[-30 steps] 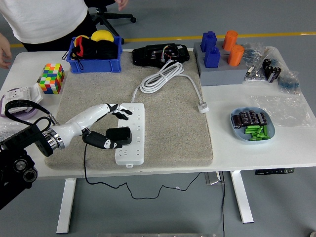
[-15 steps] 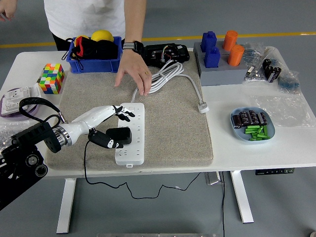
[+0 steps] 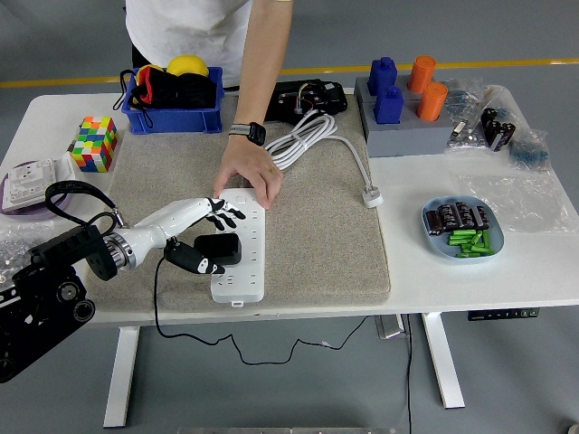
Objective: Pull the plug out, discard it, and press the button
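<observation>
Beige mat (image 3: 317, 235) on white table (image 3: 470, 280), bearing white power strip (image 3: 241, 246). Black boxy plug (image 3: 220, 248) seated in strip, straddled by left hand (image 3: 201, 233). Person's hand (image 3: 247, 175) pressing strip's far end.

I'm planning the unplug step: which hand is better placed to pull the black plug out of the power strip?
Left. The left hand already sits at the black plug on the white power strip, thumb under it, fingers above. No right arm is in view. A person's hand rests on the strip's far end.
</observation>
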Tool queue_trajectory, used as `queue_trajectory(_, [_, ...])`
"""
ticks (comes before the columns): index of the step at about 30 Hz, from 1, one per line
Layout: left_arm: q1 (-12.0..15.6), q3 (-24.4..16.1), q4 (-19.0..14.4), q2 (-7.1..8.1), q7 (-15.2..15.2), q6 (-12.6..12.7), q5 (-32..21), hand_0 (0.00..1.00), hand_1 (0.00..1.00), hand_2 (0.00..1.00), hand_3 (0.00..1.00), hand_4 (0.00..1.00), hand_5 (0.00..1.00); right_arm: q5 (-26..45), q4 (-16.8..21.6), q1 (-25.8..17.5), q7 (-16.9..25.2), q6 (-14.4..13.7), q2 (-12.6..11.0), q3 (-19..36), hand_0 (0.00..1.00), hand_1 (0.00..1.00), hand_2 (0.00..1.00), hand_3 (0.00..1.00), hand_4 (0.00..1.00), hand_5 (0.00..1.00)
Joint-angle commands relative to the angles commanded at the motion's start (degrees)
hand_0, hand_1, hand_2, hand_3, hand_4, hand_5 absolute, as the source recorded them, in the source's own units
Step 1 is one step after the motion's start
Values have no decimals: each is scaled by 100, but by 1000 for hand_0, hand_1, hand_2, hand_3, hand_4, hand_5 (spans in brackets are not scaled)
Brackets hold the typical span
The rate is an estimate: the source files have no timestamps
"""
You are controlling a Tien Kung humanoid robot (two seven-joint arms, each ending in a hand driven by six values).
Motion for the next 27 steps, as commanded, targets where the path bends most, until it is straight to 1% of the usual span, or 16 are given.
queue_trajectory(2, [-26,40,28,-17,43,11,66,542,558,650,751,982,2,0,2,1,-3,6,5,-3,750,684,667,680,764,667])
queue_trajectory(3, [-27,46,30,-26,60,19,96,459,517,608,712,962,2,4,5,0,-3,7,8,-2,750,683,666,680,764,666])
queue_trajectory(8, [-47,65,47,-75,114,80,185,459,517,608,712,962,2,-13,0,2,-4,10,20,15,750,683,666,680,764,666])
queue_trajectory(9, [-54,73,54,-80,149,99,226,385,452,550,640,892,2,-19,4,2,-2,10,21,32,750,684,666,678,763,666])
queue_trajectory(14, [-121,145,108,-85,279,120,516,385,452,550,640,892,2,-62,9,2,2,9,19,128,750,684,666,678,763,666])
queue_trajectory(15, [-128,149,116,-84,292,120,539,369,446,537,606,808,2,-65,9,1,3,8,16,135,750,684,666,679,763,666])
queue_trajectory(20, [-145,153,143,-93,361,80,615,369,446,537,606,808,2,-66,3,-11,3,5,5,138,750,684,666,679,763,666])
queue_trajectory(21, [-145,156,137,-94,381,60,615,355,388,466,556,764,2,-67,2,-13,2,5,6,137,749,683,666,678,763,666])
queue_trajectory(26, [-144,151,89,-94,396,24,588,355,388,466,556,764,2,-65,3,-7,2,6,16,130,749,683,666,678,763,666])
queue_trajectory(27, [-142,140,72,-94,387,22,558,368,335,421,549,746,2,-62,4,-7,2,8,18,125,750,684,666,679,763,666])
